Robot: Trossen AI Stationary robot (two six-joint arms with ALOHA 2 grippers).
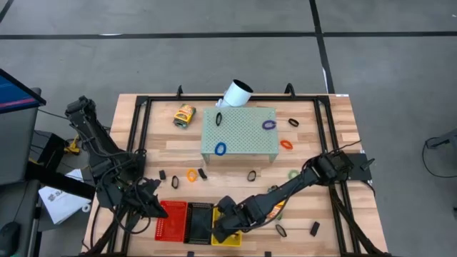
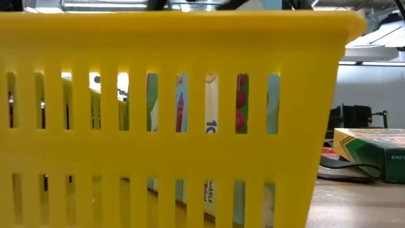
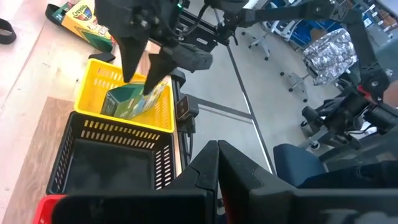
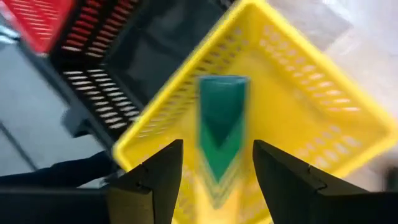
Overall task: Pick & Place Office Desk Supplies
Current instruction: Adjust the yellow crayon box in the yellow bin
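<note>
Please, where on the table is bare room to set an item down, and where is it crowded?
Free patches: the wood between the crayon box and the left frame rail, and the far right corner beyond the black loop. Crowded: the strip in front of the green perforated block, dotted with loops and clips, and the near edge, where the right gripper hangs open over the yellow basket.

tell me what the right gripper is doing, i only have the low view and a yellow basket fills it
Observer: The right gripper is over the yellow basket, fingers apart, a green crayon box between them.
Operator: box in the basket yet
Observer: The left wrist view shows the box standing inside it, fingers at its top; released or not, I cannot tell.
Operator: what sits next to the yellow one
Observer: A black basket, then a red basket, side by side at the table's near edge.
Operator: left arm
Observer: The left gripper waits shut beside the red basket.
</note>
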